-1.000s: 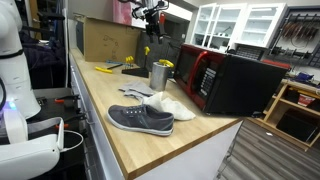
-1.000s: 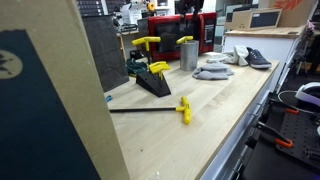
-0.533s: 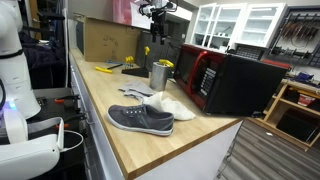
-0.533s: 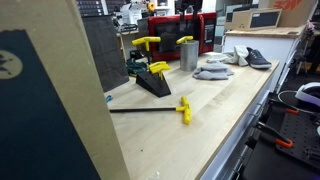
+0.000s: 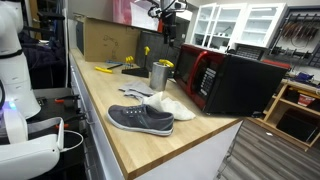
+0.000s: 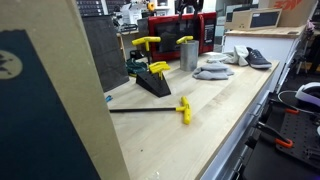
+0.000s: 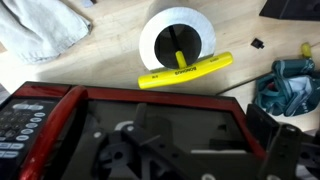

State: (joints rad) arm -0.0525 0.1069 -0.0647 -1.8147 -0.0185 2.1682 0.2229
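Observation:
My gripper (image 5: pixel 167 12) hangs high over the back of the wooden bench, above the red and black microwave (image 5: pixel 225 78). In the wrist view the two dark fingers (image 7: pixel 210 128) stand wide apart with nothing between them, and the microwave's red-edged front (image 7: pixel 60 100) lies under them. Just beyond is a metal cup (image 7: pixel 178 38) with a yellow-handled tool (image 7: pixel 186 72) standing in it. The cup also shows in both exterior views (image 5: pixel 160 74) (image 6: pixel 188 55). The gripper touches nothing.
A grey shoe (image 5: pixel 140 119) and a pale cloth (image 5: pixel 168 105) lie near the bench's front. A cardboard box (image 5: pixel 108 40) stands at the back. Yellow T-handle hex keys on a black stand (image 6: pixel 150 72), a loose yellow tool (image 6: pixel 183 108) and a teal tool (image 7: pixel 287 85) are also on the bench.
The gripper has moved sideways from above the cup toward the microwave, staying high. Nothing on the bench has moved.

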